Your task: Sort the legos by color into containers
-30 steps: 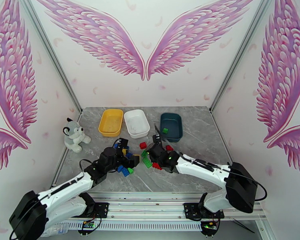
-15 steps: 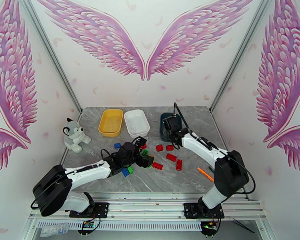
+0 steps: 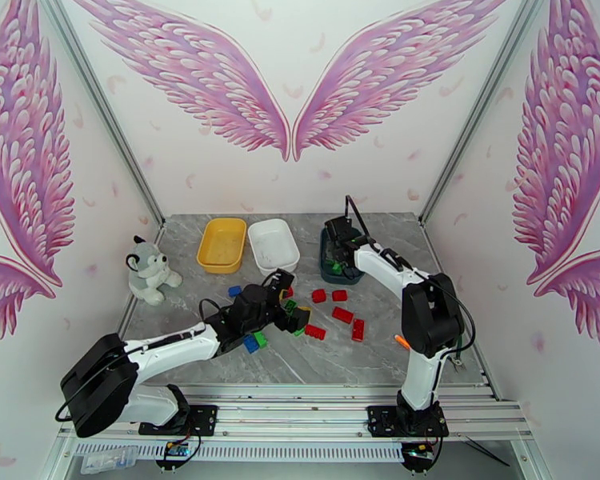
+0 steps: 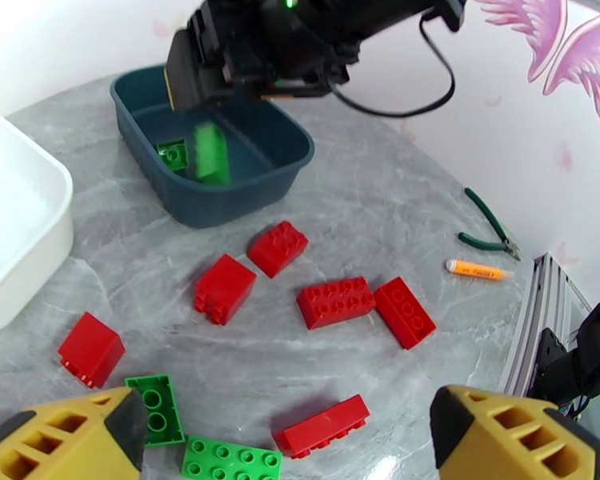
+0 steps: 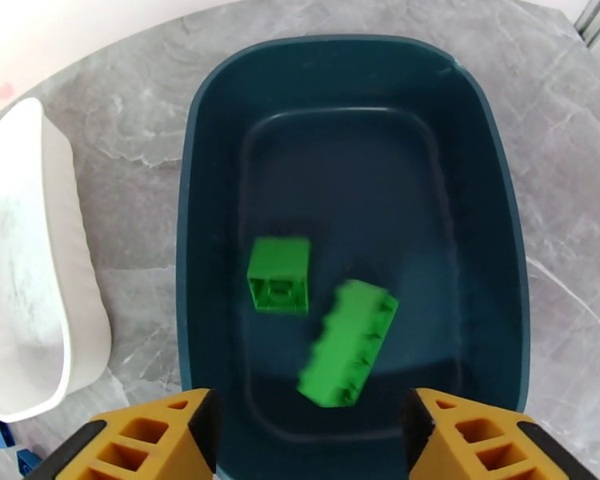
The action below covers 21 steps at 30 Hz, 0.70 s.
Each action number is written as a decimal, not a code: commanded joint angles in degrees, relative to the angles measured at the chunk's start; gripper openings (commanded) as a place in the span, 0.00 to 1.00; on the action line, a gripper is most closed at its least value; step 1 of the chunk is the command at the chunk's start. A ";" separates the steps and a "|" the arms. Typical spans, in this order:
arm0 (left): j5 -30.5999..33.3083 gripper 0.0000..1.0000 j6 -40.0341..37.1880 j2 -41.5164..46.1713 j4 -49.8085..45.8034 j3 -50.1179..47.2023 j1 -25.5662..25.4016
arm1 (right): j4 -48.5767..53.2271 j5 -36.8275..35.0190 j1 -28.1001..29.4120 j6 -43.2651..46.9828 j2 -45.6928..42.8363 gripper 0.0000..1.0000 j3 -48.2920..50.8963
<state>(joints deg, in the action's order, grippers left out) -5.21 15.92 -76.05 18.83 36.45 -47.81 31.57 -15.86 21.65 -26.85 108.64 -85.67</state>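
Faintly, dark print runs along the orange marker (image 4: 480,270), too small to read. The marker lies on the table (image 4: 396,194) near the green-handled pliers (image 4: 488,230), toward the right edge.

The right tool (image 5: 310,430) hangs over the teal tray (image 5: 220,194) with its yellow fingers well apart and nothing between them. Below it, inside the tray, are a square green lego (image 5: 280,275) and a long green lego (image 5: 348,343). The long one is blurred and clear of both fingers. The left tool (image 4: 288,418) is spread wide and empty above the loose pile.

The left wrist view gives the pile in detail. Six red legos (image 4: 336,302) lie scattered on the table between the teal tray and the tool, and two green legos (image 4: 158,408) lie near one of its fingers. The right wrist view looks straight down into the teal tray, with the white tray (image 5: 36,298) just beside it. The top view takes in the yellow tray (image 3: 222,246) next to the white one, a blue lego (image 3: 234,291) in front of it, and the plush husky (image 3: 150,271) at the table's left edge.
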 commanded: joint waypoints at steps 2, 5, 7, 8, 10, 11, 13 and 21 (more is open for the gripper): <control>3.17 0.99 -0.55 5.11 3.98 -3.79 -0.26 | -0.48 1.70 0.47 1.36 -8.24 0.68 4.61; 4.32 0.99 -0.45 6.92 3.76 -4.63 -0.01 | -1.83 2.30 2.13 2.10 -14.77 0.68 10.48; 4.87 0.99 -0.16 7.40 2.98 -4.59 0.25 | -2.64 2.15 4.63 2.66 -19.35 0.68 15.01; 4.74 0.99 -0.02 7.33 2.97 -4.63 0.43 | -2.69 2.31 5.75 2.89 -21.05 0.68 16.70; 4.53 0.99 0.36 7.37 3.30 -4.93 0.61 | -2.57 3.00 8.68 3.02 -24.64 0.69 21.02; 4.55 0.99 0.55 7.26 3.45 -4.98 0.69 | -2.41 3.29 10.01 3.01 -25.91 0.69 22.81; 4.98 0.99 1.20 7.28 3.53 -5.16 0.88 | -1.96 2.62 13.46 1.98 -28.43 0.70 27.16; 6.46 0.99 5.08 8.19 3.57 -6.96 3.94 | -5.14 0.30 24.44 -5.47 -35.76 0.77 43.01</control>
<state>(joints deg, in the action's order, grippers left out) -0.05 18.68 -69.49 21.76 31.35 -45.28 27.88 -13.67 43.83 -28.51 75.20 -45.50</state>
